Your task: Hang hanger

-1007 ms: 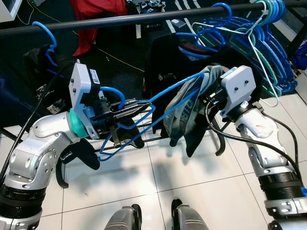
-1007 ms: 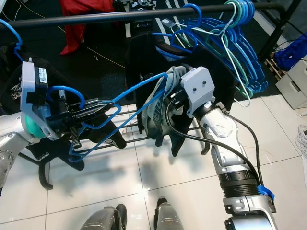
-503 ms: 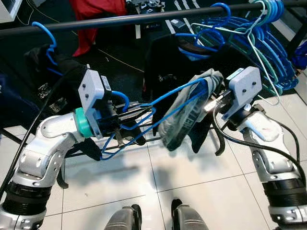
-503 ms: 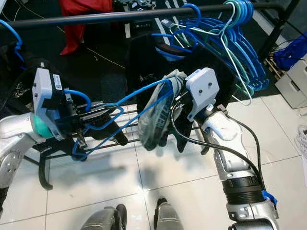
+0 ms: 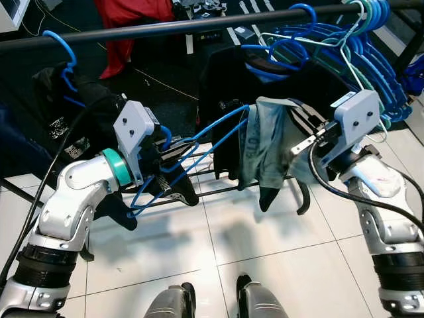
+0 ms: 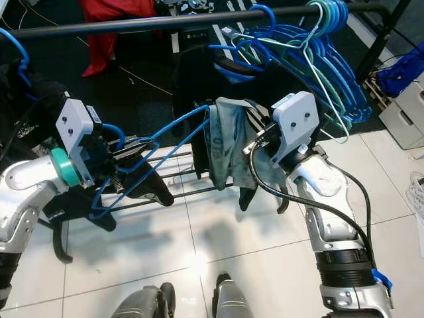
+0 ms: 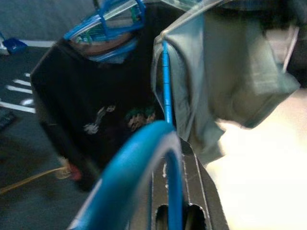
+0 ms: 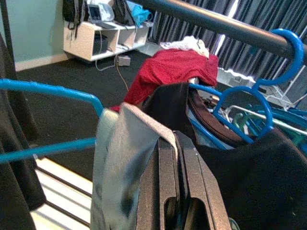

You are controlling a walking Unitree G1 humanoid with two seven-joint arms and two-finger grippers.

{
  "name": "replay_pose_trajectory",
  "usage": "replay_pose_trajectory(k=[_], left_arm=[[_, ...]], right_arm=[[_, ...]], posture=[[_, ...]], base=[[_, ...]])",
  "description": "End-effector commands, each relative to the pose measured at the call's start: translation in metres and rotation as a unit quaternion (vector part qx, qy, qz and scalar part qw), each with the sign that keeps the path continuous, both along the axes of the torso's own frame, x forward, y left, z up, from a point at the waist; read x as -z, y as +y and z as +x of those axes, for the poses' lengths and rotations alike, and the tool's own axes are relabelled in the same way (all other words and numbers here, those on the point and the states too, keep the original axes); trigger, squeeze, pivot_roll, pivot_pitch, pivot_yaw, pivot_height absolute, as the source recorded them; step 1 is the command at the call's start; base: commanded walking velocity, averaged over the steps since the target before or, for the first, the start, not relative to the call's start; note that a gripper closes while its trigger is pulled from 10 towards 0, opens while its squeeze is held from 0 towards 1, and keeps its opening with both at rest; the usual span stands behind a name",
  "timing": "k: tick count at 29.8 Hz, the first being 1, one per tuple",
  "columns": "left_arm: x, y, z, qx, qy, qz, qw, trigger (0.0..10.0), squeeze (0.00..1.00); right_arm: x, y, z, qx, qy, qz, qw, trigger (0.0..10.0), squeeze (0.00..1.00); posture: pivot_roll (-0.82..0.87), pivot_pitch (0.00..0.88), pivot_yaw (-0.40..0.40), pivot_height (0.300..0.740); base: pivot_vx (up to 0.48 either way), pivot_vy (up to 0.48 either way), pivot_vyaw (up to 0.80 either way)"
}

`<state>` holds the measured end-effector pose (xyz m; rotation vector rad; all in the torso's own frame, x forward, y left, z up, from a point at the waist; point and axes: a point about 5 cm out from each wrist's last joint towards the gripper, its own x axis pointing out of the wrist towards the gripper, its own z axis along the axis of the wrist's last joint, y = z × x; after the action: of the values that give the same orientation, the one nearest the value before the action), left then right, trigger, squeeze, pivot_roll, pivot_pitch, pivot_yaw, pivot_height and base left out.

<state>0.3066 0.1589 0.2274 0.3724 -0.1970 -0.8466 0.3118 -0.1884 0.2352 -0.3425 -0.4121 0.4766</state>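
- The blue hanger (image 5: 199, 149) sits in mid-air below the dark rail (image 5: 165, 28), stretched between the two arms and tilted up toward the robot's right.
- The left pincer (image 5: 173, 159) is pressed together on the hanger's hook end, its black fingers pinching the blue wire beside the white wrist housing.
- A grey garment (image 5: 265, 142) is draped over the hanger's far end, hanging down in loose folds.
- The right pincer (image 5: 301, 132) is closed tight on the top of that grey garment, right at the hanger's shoulder.
- Behind it, a black shirt (image 5: 228, 86) already hangs from the rail.
- A bunch of empty blue hangers (image 5: 358, 59) crowds the rail's right end.
- Below, white floor tiles (image 5: 265, 232).
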Motion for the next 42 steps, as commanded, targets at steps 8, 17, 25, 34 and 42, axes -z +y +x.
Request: replay_pose_trajectory(k=[8, 17, 25, 34, 42], left_arm=[[0.019, -0.001, -0.018, 0.068, -0.017, 0.119, 0.990, 10.0, 0.00], [0.017, -0.005, -0.017, 0.057, -0.009, 0.070, 0.996, 10.0, 0.00], [0.006, -0.001, -0.007, 0.024, -0.029, 0.030, 0.999, 10.0, 0.00], [-0.021, -0.001, 0.008, -0.004, -0.062, -0.017, 0.998, 10.0, 0.00], [-0.024, -0.013, 0.005, 0.030, -0.056, -0.030, 0.998, 10.0, 0.00]], right_arm=[[-0.026, -0.016, 0.004, 0.019, -0.016, -0.029, 0.999, 10.0, 0.00], [-0.041, -0.028, 0.005, 0.058, -0.047, 0.011, 0.997, 10.0, 0.00], [-0.029, -0.020, -0.003, 0.027, -0.014, 0.012, 0.999, 10.0, 0.00], [0.015, 0.005, -0.032, 0.001, 0.046, 0.030, 0.998, 10.0, 1.00], [0.037, 0.002, -0.030, 0.023, 0.071, 0.022, 0.997, 10.0, 1.00]], posture=[[-0.14, 0.144, 0.049, 0.740], [-0.14, 0.154, 0.051, 0.740], [-0.14, 0.154, 0.048, 0.740], [-0.14, 0.164, 0.051, 0.740], [-0.14, 0.165, 0.067, 0.740]], base=[[0.000, 0.000, 0.00], [0.000, 0.000, 0.00], [0.000, 0.000, 0.00], [0.000, 0.000, 0.00], [0.000, 0.000, 0.00]])
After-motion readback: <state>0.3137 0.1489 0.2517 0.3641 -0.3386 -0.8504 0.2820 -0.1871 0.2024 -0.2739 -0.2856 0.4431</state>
